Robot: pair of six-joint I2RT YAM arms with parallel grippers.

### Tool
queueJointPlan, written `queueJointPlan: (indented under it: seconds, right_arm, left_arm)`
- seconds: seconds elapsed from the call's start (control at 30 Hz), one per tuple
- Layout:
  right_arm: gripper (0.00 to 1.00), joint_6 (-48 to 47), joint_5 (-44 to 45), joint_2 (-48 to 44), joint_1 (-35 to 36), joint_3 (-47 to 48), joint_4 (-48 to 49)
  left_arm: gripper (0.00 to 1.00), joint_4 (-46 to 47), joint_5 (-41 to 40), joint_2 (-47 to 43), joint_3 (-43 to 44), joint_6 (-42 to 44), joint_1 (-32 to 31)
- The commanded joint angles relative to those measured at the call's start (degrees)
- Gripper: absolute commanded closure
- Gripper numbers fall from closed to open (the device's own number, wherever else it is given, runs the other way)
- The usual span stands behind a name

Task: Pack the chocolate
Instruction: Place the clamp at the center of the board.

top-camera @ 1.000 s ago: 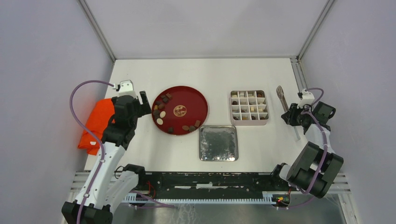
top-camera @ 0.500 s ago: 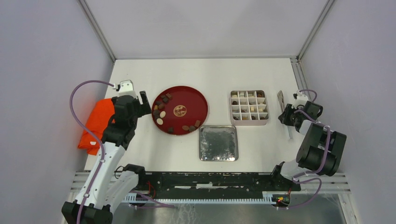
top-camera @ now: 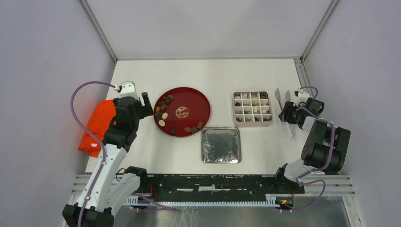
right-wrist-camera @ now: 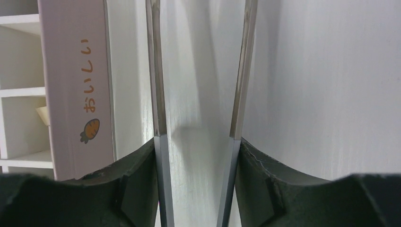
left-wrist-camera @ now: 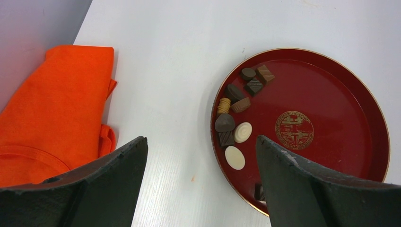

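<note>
Your chocolate [left-wrist-camera: 224,124] lies mostly in a loose string just inside the left rim of the red plate [top-camera: 196,97], and the string's long axis follows the rim's curve from the far side toward the near side. The oval cream piece [left-wrist-camera: 235,157] at its near end lies flat, with its length roughly along the rim. A few more pieces sit at the plate's near rim, well apart from the string. You have dark brown, light brown and cream-white ones: ridged squares, rounds, a teardrop and a small ribbed pale one. Others already sit in several compartments of the pale pink grid box [top-camera: 252,125], to the right of the plate.

Your left gripper [left-wrist-camera: 199,142] hovers over the table just beside the plate's left rim, jaws spread wide with nothing between them. Your right gripper [right-wrist-camera: 197,142] is to the right of the box. Its fingers press the outer faces of the two arms of the metal tongs [right-wrist-camera: 154,71], which stand apart and point toward the far side alongside the box wall.

The table [top-camera: 208,75] is white, with a steel tray [top-camera: 204,144] near the front, an orange cloth [top-camera: 97,125] at the left edge, and pale grey-lilac walls [top-camera: 47,56] around it
</note>
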Motion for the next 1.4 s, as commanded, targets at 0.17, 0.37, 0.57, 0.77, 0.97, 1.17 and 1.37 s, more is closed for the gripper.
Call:
queueJointPlan:
  seconds: [0.17, 0.37, 0.57, 0.77, 0.97, 1.17, 1.37]
  right_arm:
    - [0.32, -1.9, 1.5, 1.5, 0.4, 3.8, -3.8]
    - [0.31, -3.7, 0.9, -2.3, 0.4, 4.1, -4.3]
    - [0.31, -11.5, -5.2, -11.8, 0.4, 8.1, -9.0]
    - [0.35, -18.6, -25.9, -11.5, 0.6, 13.2, -16.8]
    - [0.6, -14.6, -18.5, -5.0, 3.9, 20.7, -22.8]
    - [0.62, -14.4, -11.9, 1.3, 8.0, 25.8, -25.9]
    - [0.61, -13.1, -7.4, 6.3, 10.3, 29.6, -27.0]
  left_arm:
    - [0.1, 2.4, 1.0, -0.9, 0.3, 1.8, 0.2]
    - [0.1, 2.4, 1.0, -0.9, 0.3, 1.8, 0.2]
    - [0.1, 2.5, 1.1, -0.4, 0.4, 1.8, 0.2]
    - [0.1, 2.6, 1.5, 0.3, 0.2, 1.8, 0.2]
    - [0.1, 2.6, 1.3, 0.8, 0.3, 1.8, 0.2]
    - [0.1, 2.5, 1.5, 1.1, 0.4, 1.7, 0.2]
    - [0.1, 2.5, 1.4, 0.9, 0.2, 1.8, 0.2]
